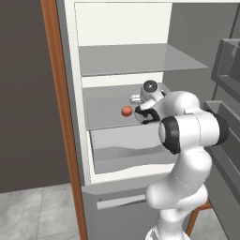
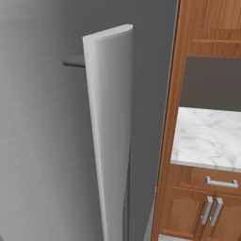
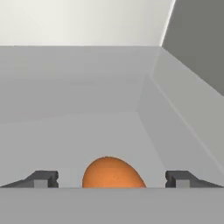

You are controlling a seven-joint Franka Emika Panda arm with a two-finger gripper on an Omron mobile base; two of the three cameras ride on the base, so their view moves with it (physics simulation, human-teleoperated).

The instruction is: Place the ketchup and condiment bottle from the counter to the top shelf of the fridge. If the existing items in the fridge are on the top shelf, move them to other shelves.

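The orange fruit (image 3: 112, 173) (one of the existing items) lies on a lower grey shelf (image 1: 105, 115) of the fridge (image 1: 70, 93), below the bare top shelf (image 1: 136, 58). It sits between the fingertips (image 3: 43, 178) of the gripper (image 1: 137, 110), whose jaws stand wide apart, clear of the fruit on both sides. The counter (image 2: 207, 136) lies to the right.

An orange fruit (image 3: 113, 173) is sitting on a flat grey shelf (image 3: 87, 135) inside the fridge (image 3: 197, 39). The tool (image 3: 113, 179) is straddling the fruit, its two dark fingertips (image 3: 43, 178) standing wide apart, one on either side of the fruit with clear gaps showing. Beyond the fruit, the shelf is running back to the pale rear wall (image 3: 78, 22).
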